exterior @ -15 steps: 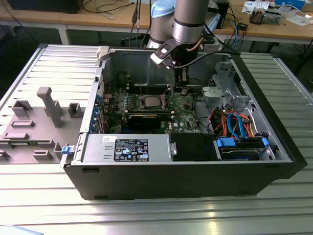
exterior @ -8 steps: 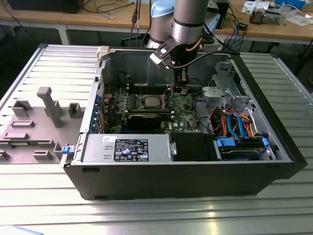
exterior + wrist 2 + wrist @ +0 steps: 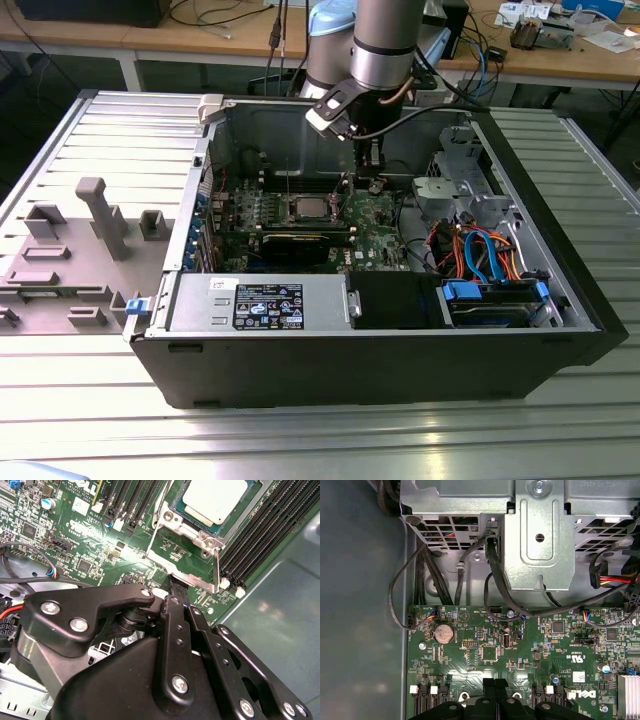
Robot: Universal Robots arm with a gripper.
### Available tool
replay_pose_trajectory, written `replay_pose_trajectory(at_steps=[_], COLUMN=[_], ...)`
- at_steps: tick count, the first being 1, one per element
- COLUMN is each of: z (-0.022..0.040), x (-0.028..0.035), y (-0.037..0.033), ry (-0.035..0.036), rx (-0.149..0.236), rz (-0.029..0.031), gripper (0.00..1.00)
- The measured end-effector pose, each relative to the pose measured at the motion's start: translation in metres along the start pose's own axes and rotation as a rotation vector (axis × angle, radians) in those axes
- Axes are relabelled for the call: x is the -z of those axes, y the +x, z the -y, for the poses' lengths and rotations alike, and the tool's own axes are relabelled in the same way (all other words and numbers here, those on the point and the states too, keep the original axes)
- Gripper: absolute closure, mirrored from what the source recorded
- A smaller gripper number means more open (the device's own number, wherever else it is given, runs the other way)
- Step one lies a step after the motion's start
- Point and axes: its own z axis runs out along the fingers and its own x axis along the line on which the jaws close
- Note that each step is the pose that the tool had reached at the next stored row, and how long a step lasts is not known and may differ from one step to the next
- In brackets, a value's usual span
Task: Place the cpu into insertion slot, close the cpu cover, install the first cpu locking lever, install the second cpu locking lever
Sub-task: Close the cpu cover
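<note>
1. Setting: a robotics laboratory or electronics workshop.
2. The arm (image 3: 385, 40) holds the gripper (image 3: 373, 180) still inside an open computer case (image 3: 350, 365). The green motherboard (image 3: 375, 225) lies directly beneath the gripper.
3. The case rests on a ribbed aluminium table (image 3: 300, 440) that extends on every side of the gripper.
4. A grey fixture block (image 3: 95, 215) with upright pegs sits well off to the exterior view's left of the gripper.
5. Wooden workbenches (image 3: 200, 40) behind the arm carry loose cables (image 3: 200, 12) and small electronic parts (image 3: 540, 30).

The arm (image 3: 385, 40) stands vertical, its wrist pointing straight down. Its black end effector (image 3: 374, 182) hangs low, the fingers (image 3: 176, 611) drawn together at the tips with barely any gap.
</note>
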Motion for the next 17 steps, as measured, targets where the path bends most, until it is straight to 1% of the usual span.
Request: replay_pose_trajectory(at_steps=[17], z=[0.0028], x=[-0.0002], y=[0.0], ry=[0.0], rx=[0.0], rz=[0.0], gripper=[0.89])
